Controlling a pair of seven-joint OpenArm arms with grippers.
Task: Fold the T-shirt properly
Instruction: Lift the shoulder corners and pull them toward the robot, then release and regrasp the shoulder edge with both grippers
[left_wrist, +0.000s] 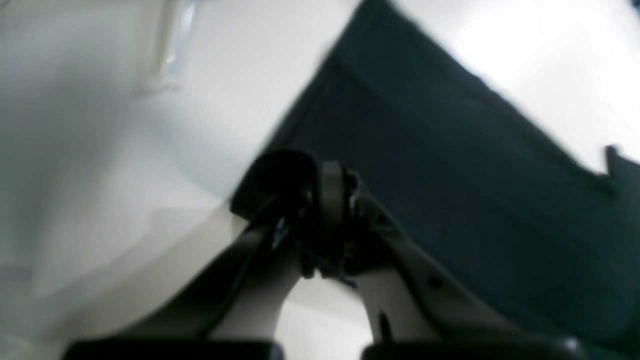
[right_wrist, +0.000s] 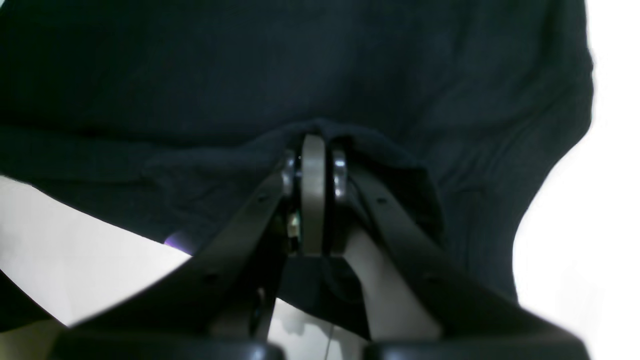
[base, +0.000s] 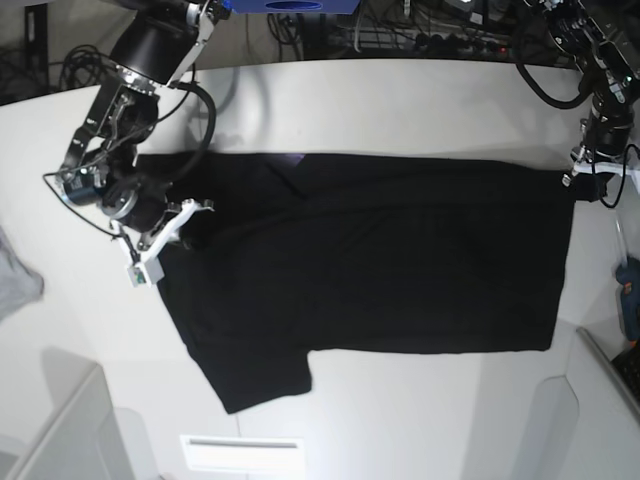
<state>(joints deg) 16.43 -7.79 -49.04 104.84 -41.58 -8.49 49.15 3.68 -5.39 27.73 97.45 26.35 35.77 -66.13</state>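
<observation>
On white table, creased black T-shirt lies partly raised.

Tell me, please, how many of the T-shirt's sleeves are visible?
1: a sleeve sticks out from the T-shirt toward the table's near edge. The opposite one may be folded under, near the right pincer.

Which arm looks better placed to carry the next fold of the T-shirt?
Probably the right. The right gripper is shut on a bunch of the T-shirt near the collar end; the left gripper sits at the hem corner, its grasp unclear.
</observation>
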